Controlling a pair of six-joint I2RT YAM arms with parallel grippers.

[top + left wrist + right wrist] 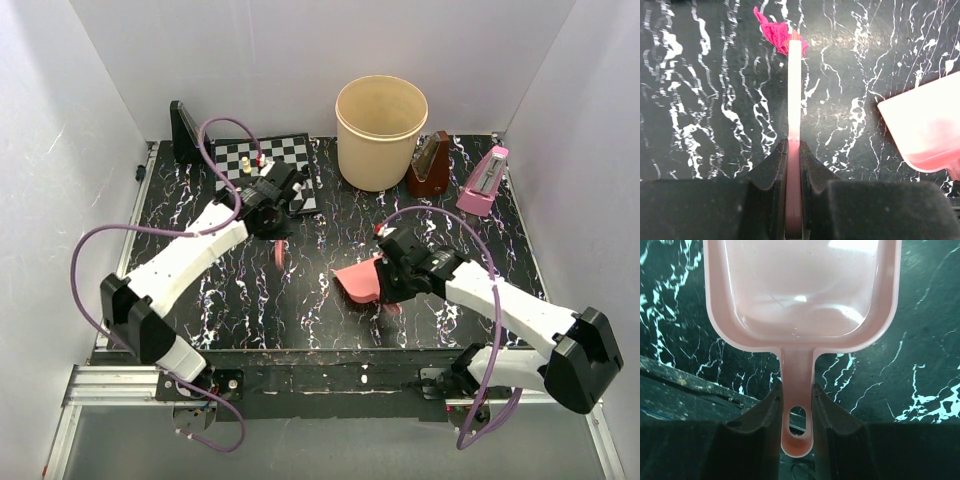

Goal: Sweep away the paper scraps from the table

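My left gripper (270, 226) (794, 145) is shut on a thin pink sweeping tool (794, 85), seen edge-on, which also shows in the top view (279, 253). Its far tip is in the air, seen against a magenta paper scrap (775, 31) on the black veined table (300, 310). My right gripper (388, 280) (796, 390) is shut on the handle of a pink dustpan (358, 280) (800, 290). The pan is empty and lies low over the table right of the sweeping tool (930, 130). No other scraps show.
A cream bucket (381, 130) stands at the back centre. A chessboard with pieces (285, 150) lies behind the left gripper. A brown metronome (432, 165) and a pink metronome (483, 182) stand back right. A black object (185, 132) stands back left.
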